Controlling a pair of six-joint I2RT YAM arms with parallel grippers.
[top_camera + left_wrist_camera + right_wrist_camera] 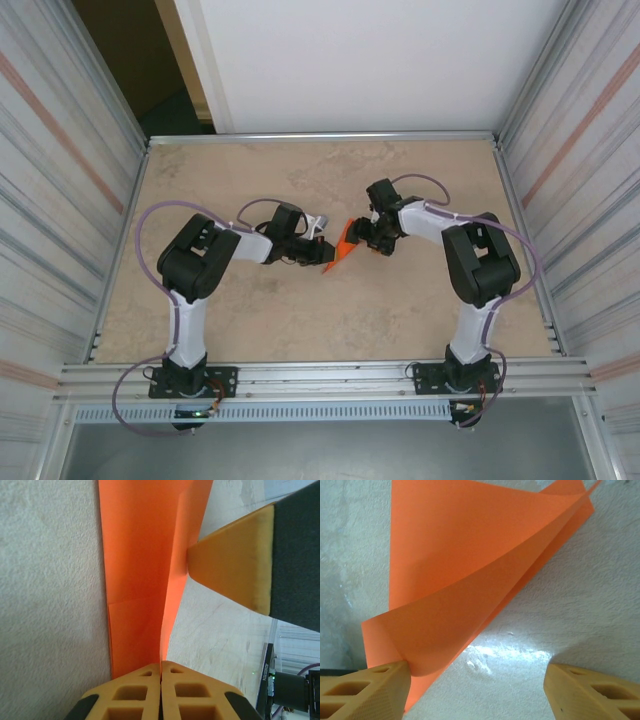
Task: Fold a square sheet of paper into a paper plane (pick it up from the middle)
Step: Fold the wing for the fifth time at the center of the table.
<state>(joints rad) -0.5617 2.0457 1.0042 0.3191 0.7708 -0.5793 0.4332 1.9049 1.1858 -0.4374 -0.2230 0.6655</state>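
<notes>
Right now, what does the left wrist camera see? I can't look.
Folded orange paper is pinched at its crease by the shut left gripper. One right finger touches the raised flap above a pale table.

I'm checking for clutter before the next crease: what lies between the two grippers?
In the top view, the folded bright orange paper sheet spans the gap between the left gripper, shut on it, and the open right gripper.

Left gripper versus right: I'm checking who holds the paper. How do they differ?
The left gripper has its jaws shut on the orange paper; the right gripper has its jaws wide open. The left holds the paper's edge; the right only touches a curled corner. Both are at the same sheet.
</notes>
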